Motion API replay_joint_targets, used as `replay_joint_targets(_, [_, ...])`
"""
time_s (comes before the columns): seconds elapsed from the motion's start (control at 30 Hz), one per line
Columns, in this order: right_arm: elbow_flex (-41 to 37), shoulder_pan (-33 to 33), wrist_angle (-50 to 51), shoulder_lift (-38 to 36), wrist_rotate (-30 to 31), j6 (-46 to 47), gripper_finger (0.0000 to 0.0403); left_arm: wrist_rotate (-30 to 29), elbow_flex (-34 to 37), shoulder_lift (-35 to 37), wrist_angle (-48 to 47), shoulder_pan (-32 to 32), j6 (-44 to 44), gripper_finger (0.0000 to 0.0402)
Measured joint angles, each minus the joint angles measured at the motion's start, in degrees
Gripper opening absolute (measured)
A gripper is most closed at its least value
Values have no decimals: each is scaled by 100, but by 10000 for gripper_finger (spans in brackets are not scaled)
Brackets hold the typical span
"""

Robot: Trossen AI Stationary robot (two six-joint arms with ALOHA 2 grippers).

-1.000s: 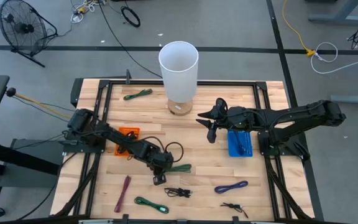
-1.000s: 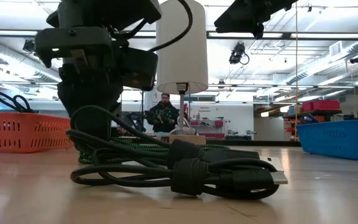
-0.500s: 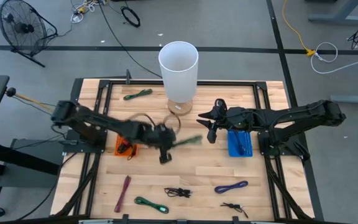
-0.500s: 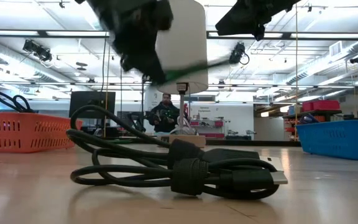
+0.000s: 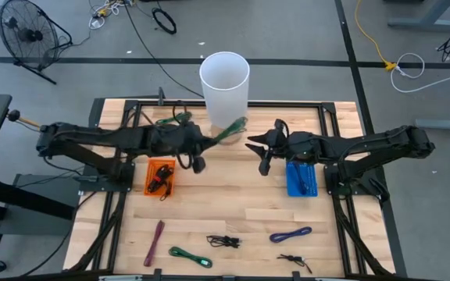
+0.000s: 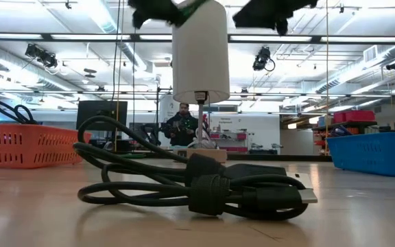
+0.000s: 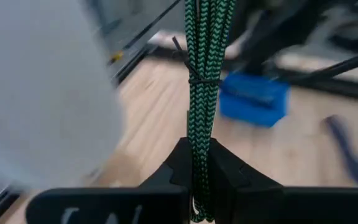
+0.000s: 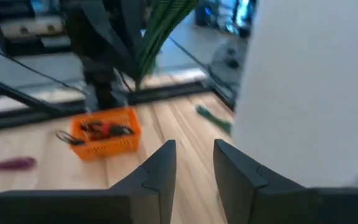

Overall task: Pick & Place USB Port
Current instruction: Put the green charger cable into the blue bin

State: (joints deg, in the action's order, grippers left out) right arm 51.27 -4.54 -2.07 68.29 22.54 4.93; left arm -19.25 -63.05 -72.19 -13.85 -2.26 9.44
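The left gripper (image 7: 197, 186) is clenching its jaws on a green braided cable (image 7: 202, 74), a bundle folded into several parallel strands and cinched by a thin tie partway along. The jaws are pinching the strands near one end of the bundle, so the rest is sticking out forward as a loose tail. In the high view the left gripper (image 5: 198, 147) is holding the cable (image 5: 233, 130) in the air, just beside the tall white cylinder (image 5: 224, 86) standing at the far middle of the table (image 5: 233, 211).

The bundle is looking light and soft, and the woven jacket should be giving the pads good friction, so slipping seems unlikely. Limpness is the real handling issue: the free end is likely to sag and swing as the arm is moving, and it could brush the cylinder. A hold near the tie, where the strands are bound tight, would probably be steadier than one at the tip.

The right gripper (image 5: 262, 152) is hovering near the middle of the table with its jaws released and nothing between them, just beside the blue bin (image 5: 301, 179). The orange bin (image 5: 161, 177) is sitting on the left arm's side. More bundled cables are lying along the near edge, a purple one (image 5: 291, 233) among them
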Motion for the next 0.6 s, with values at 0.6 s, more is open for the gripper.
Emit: replay_joint_targets(0.6, [0,20,-1033,33,-497,-133,196,937,4,-900,1615,22,-412,24])
